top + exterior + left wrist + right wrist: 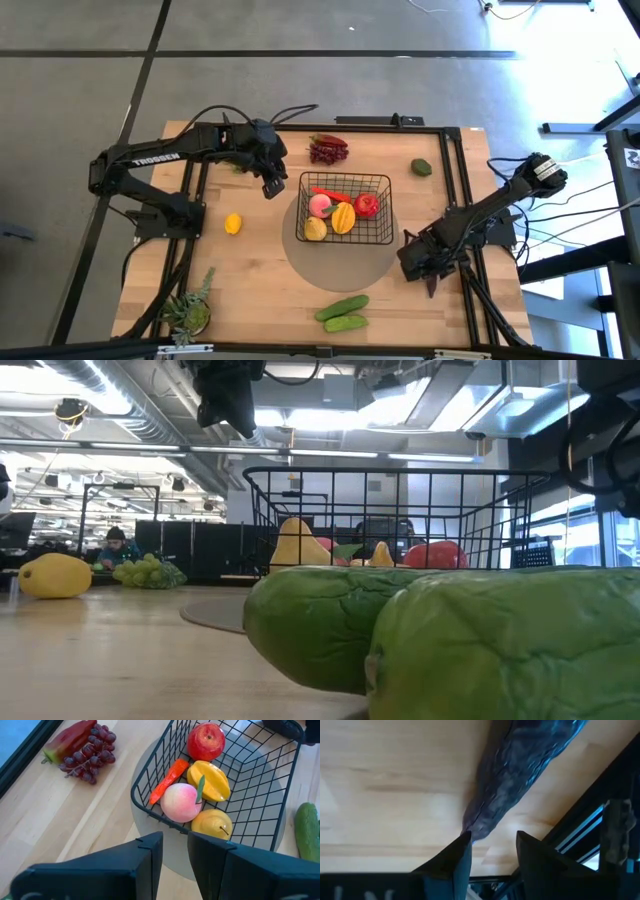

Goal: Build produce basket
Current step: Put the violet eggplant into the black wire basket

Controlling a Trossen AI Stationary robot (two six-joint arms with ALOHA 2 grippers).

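The black wire basket (345, 208) stands on a round grey mat (340, 262) at the table's middle. In it lie a peach (181, 802), a star fruit, an apple (206, 741), a carrot (168, 781) and a yellow pear-like fruit (212, 823). My left gripper (270, 185) hangs above the table just left of the basket, its fingers (150, 857) a narrow gap apart with nothing between them. My right gripper (430, 272) is low at the table's right edge, open, over the narrow end of a dark purple eggplant (520, 775) lying on the wood. My right gripper (492, 852) comes down at a slant onto the eggplant's narrow end (472, 827), which lies right by one fingertip (462, 851). I cannot tell whether that finger touches it. The eggplant lies flat on the table.
A lemon (233, 223) lies left of the basket. Red grapes (328, 150) and a small green fruit (421, 167) lie near the far edge. Two cucumbers (342, 312) lie at the near edge, and a potted plant (190, 310) stands at the near left corner. Black frame rails (462, 200) run beside the right gripper.
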